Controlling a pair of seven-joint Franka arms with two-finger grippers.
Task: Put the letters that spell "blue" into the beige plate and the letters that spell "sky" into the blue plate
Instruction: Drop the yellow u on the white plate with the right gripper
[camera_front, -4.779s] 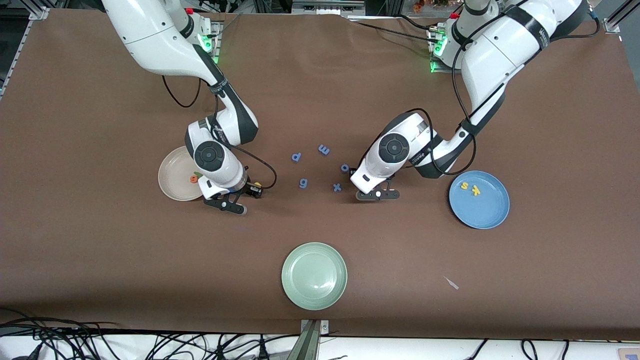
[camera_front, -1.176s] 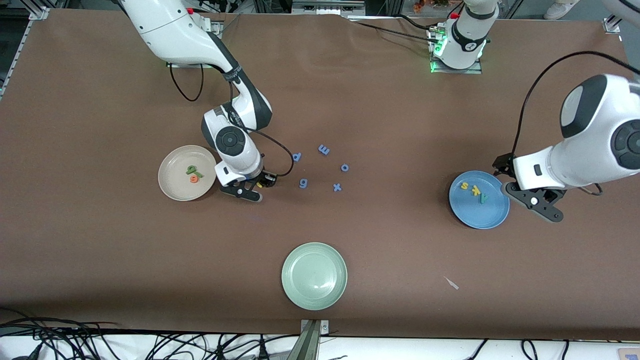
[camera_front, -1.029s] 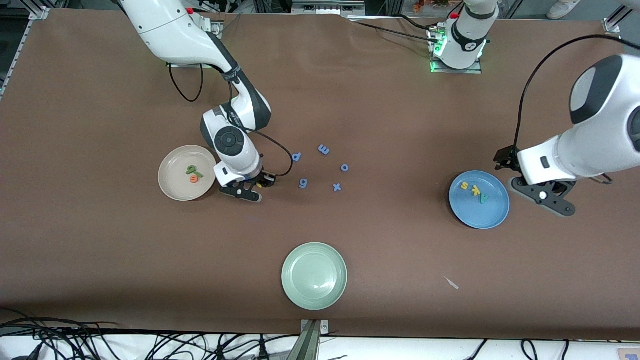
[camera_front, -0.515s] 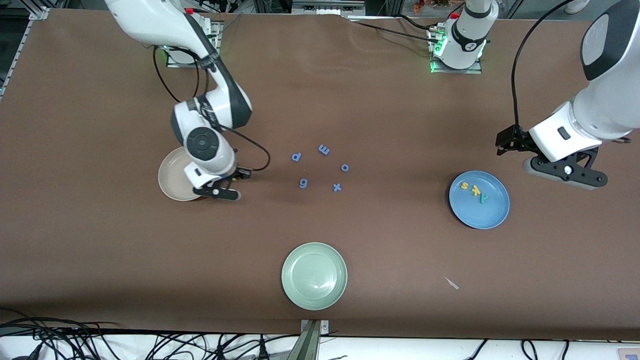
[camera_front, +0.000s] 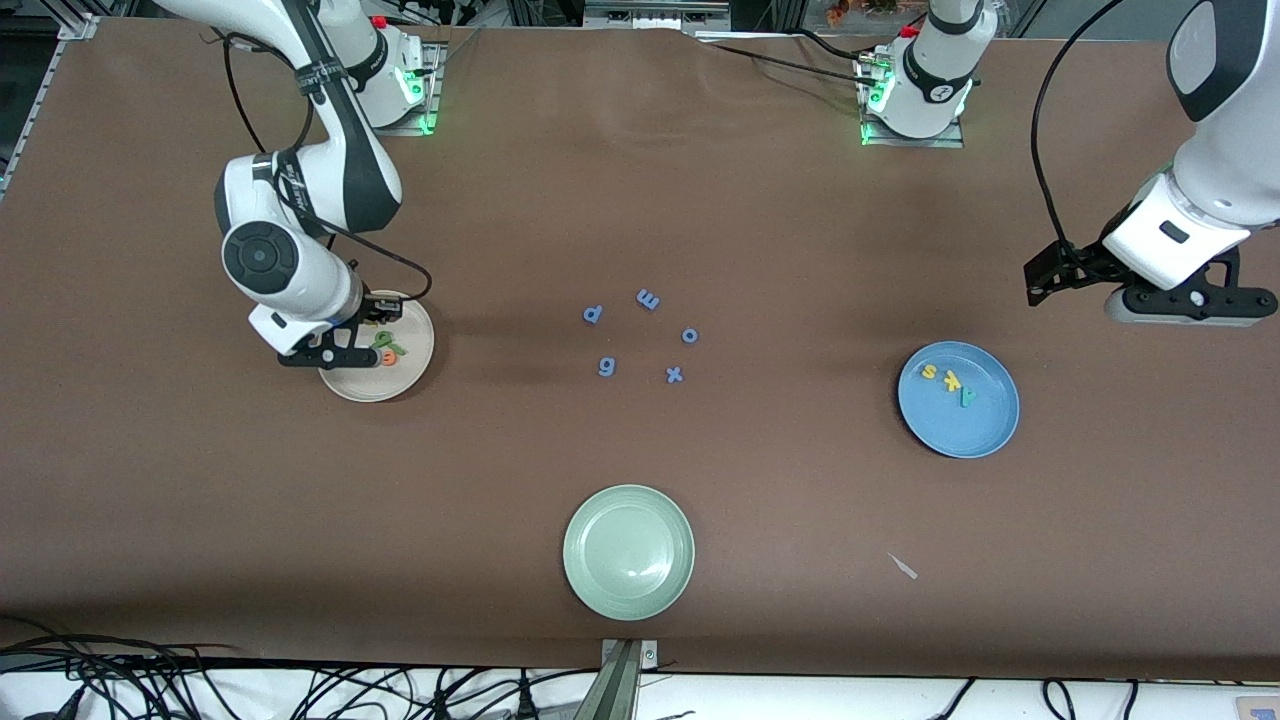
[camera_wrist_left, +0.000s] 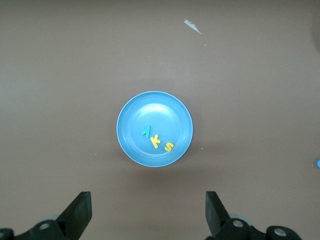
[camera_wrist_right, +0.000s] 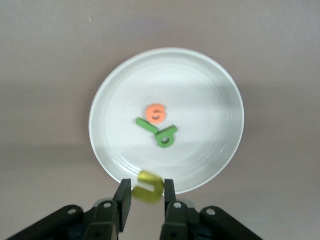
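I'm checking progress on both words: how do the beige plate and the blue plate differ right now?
The beige plate holds three letters, the orange "e", green "l" and green "b"; the blue plate holds all of "s", "k", "y". The right gripper holds the yellow "u" over the beige plate's rim; the left gripper hangs open, off the blue plate. Both are round and shallow.

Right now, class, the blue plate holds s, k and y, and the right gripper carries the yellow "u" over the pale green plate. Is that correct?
One detail is wrong. The right gripper holds the yellow "u" over the edge of the beige plate, not the pale green one, as the right wrist view shows. The blue plate does hold s, k and y.
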